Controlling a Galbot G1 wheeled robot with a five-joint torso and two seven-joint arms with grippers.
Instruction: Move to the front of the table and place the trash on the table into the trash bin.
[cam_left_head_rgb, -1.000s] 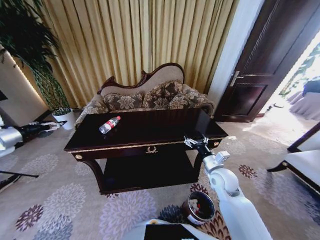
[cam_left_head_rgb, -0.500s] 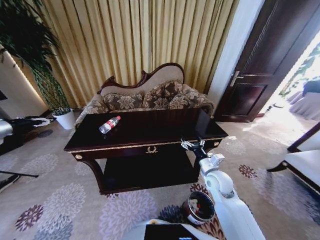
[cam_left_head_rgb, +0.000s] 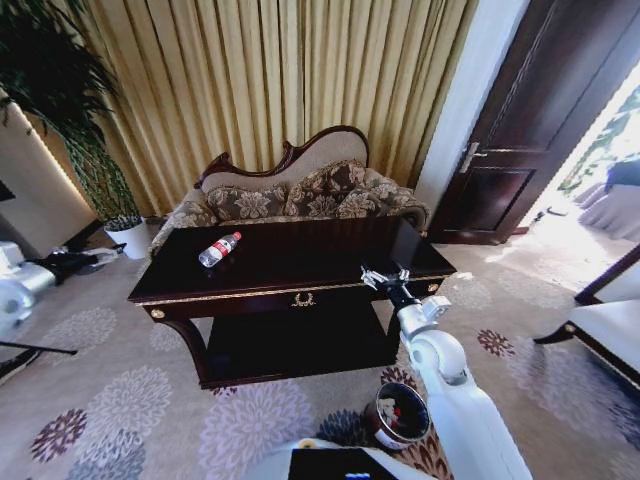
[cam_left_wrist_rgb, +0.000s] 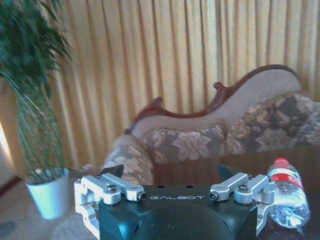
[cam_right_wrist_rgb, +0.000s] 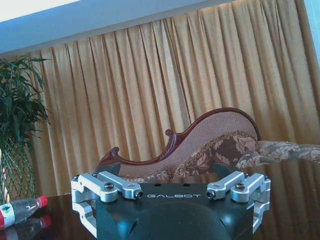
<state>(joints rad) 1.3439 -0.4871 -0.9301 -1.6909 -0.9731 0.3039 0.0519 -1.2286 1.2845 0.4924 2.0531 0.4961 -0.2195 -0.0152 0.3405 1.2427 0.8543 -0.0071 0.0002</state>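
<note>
The dark glossy desk (cam_left_head_rgb: 300, 262) with gold trim stands before a floral sofa (cam_left_head_rgb: 300, 195) and gold curtains (cam_left_head_rgb: 270, 70). The right gripper (cam_left_head_rgb: 382, 279) hovers over the desk's front right edge, its jaws spread apart and empty. Well off to its left, near the desk's far left corner, lies 1 clear plastic bottle (cam_left_head_rgb: 219, 249) with a red cap. Below that gripper, on the carpet, sits the trash bin (cam_left_head_rgb: 397, 415). The left gripper (cam_left_head_rgb: 100, 256), jaws apart, hangs beyond the desk's left end, near the white plant pot (cam_left_head_rgb: 130, 238).
</note>
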